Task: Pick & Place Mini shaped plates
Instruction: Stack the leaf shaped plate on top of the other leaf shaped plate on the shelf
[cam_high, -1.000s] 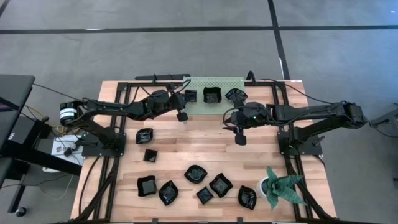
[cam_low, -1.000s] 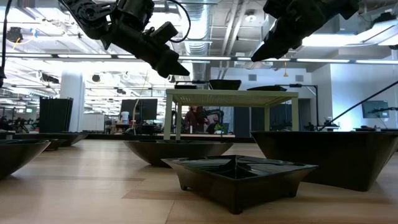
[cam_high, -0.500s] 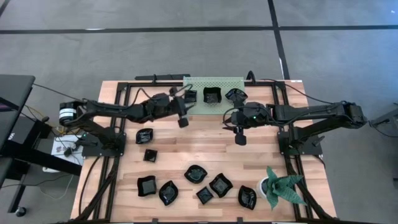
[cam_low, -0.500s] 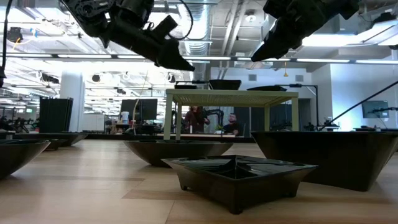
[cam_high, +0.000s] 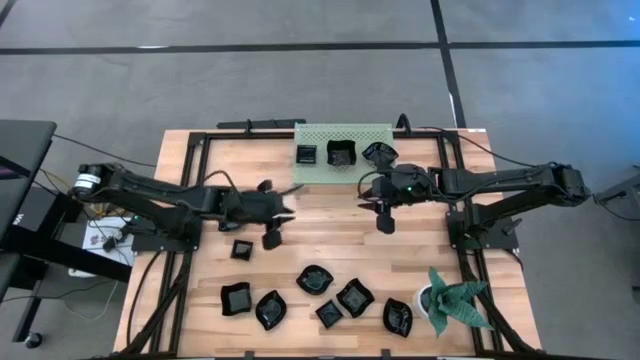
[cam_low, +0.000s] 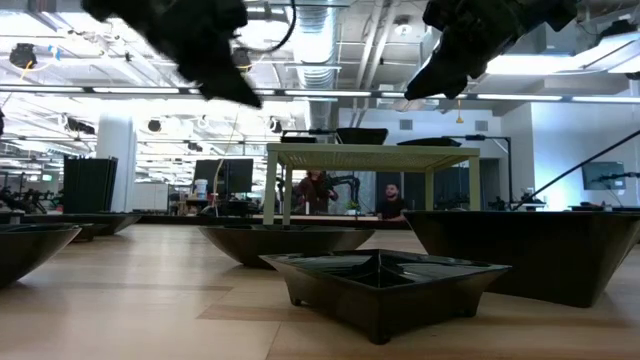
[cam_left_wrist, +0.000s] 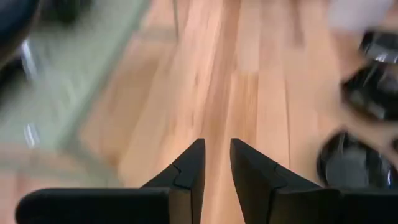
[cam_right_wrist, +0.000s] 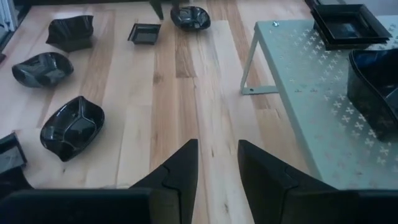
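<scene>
Several glossy black mini shaped plates lie on the wooden table's near half, among them a small square one and a leaf-shaped one. Three more sit on the pale green perforated stand at the far edge: a square one, a deeper one and one at its right end. My left gripper hovers open above bare wood just right of the small square plate, with nothing between its fingers. My right gripper hangs open and empty in front of the stand's right end.
A green spiky plant in a white pot stands at the near right corner. Black arm frames rise along both table sides. A strip of bare wood runs between the stand and the plates.
My left gripper has swung away from the green stand toward the table's near edge and a little left, rolling as it went. It now hovers beside the small square plate. The plates have not moved.
</scene>
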